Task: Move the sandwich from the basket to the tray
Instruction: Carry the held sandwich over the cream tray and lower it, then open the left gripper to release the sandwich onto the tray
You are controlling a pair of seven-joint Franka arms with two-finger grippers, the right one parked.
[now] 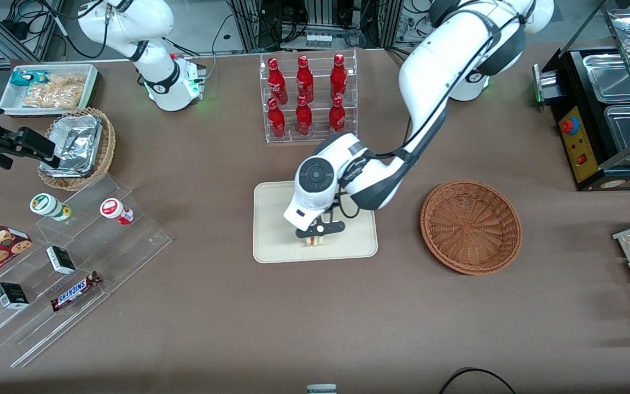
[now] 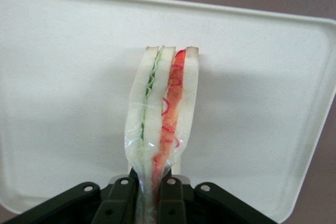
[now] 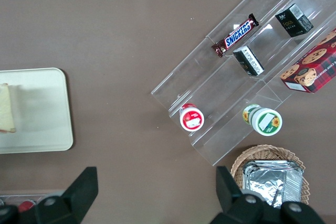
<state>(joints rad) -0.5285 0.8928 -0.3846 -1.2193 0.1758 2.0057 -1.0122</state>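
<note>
Front view: tray (image 1: 271,219) is the landmark, mid-table. The gripper (image 1: 315,236) sits low over the tray's nearer half, the wrist body covering most of it. The sandwich (image 1: 315,239) shows only as a pale sliver under the fingers, over the tray near its nearer rim. The reddish basket (image 1: 471,226) lies well apart from the tray toward the working arm's end, with nothing in it. A clear rack of red bottles (image 1: 307,96) stands farther from the camera than the tray.

Left wrist view: here the grip is plain, which the front view hides. The gripper (image 2: 147,195) is pinched on the sandwich (image 2: 163,124) at one narrow end; green filling along one layer, red along another, clear wrap around it. The tray (image 2: 63,77) fills the background. Whether the sandwich touches the tray surface cannot be told.

Right wrist view: a tray (image 3: 47,114) corner with the sandwich (image 3: 6,108) cut off at the frame edge. Near the tray, a Snickers bar (image 3: 236,35) on clear acrylic steps (image 3: 210,82).
</note>
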